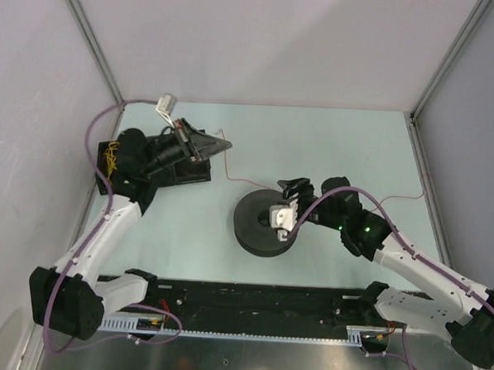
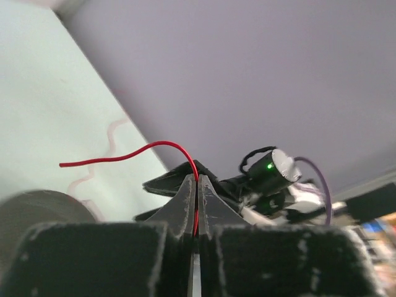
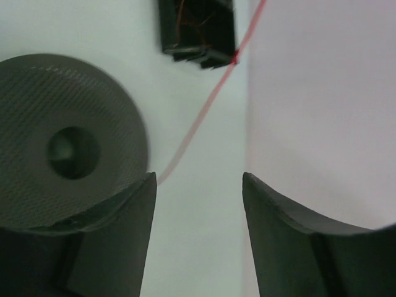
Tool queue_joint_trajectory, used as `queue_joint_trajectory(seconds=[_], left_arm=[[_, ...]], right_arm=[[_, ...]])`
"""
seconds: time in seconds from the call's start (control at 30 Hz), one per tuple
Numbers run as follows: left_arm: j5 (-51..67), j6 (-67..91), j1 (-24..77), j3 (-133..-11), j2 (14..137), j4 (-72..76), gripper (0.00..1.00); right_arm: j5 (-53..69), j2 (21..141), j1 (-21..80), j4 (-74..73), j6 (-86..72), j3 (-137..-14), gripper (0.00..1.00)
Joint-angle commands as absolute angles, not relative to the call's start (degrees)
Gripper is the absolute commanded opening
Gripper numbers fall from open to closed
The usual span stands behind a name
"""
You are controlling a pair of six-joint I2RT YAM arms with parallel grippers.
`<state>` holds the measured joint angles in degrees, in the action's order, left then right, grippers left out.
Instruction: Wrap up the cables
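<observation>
The dark grey round spool [image 1: 261, 225] lies flat at mid-table. A thin dark-red cable [image 1: 229, 172] runs from its far side up to my left gripper [image 1: 223, 143], which is shut on the cable [image 2: 197, 185] above the table at the left. A short free end of the cable curls out past the tips. My right gripper [image 1: 286, 202] is open and empty at the spool's right rim. In the right wrist view [image 3: 198, 182], one finger overlaps the spool [image 3: 62, 142] and the cable [image 3: 204, 111] passes ahead of the jaws. More cable [image 1: 400, 195] trails right toward the wall.
A black box [image 1: 185, 172] sits under the left wrist and also shows in the right wrist view [image 3: 198, 31]. Grey walls close in the table on the left, back and right. A black rail [image 1: 257, 302] runs along the near edge.
</observation>
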<state>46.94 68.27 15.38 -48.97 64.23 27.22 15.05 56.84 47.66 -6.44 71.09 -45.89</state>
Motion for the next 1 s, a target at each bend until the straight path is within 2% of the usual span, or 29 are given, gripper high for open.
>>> queue_joint_trajectory(seconds=[0.0, 0.17, 0.27, 0.4, 0.53, 0.77, 0.97], left_arm=[[50.8, 46.4, 9.5, -59.3, 58.8, 9.2, 0.00], [54.6, 30.1, 2.8, -67.5, 56.1, -7.4, 0.00], [56.0, 21.8, 1.3, -70.7, 55.5, -14.5, 0.00], [56.4, 13.9, 1.0, -72.2, 55.1, -20.6, 0.00], [55.6, 9.2, 1.0, -71.7, 54.6, -23.1, 0.00], [56.5, 7.3, 1.0, -70.4, 55.7, -23.7, 0.00], [56.8, 7.1, 1.1, -70.6, 56.1, -23.7, 0.00]], right_arm=[[21.0, 54.4, 40.4, -17.6, 55.0, -49.6, 0.64], [29.1, 53.6, 25.2, -27.8, 44.4, -52.9, 0.64], [33.4, 54.1, 11.9, -29.6, 39.0, -53.8, 0.64], [36.1, 57.8, -4.4, -30.1, 32.7, -55.6, 0.63], [38.0, 63.4, -15.9, -31.0, 27.1, -56.9, 0.62], [31.4, 72.0, -20.1, -28.2, 13.6, -57.1, 0.61], [16.3, 79.4, -17.9, -25.0, 4.5, -56.9, 0.48]])
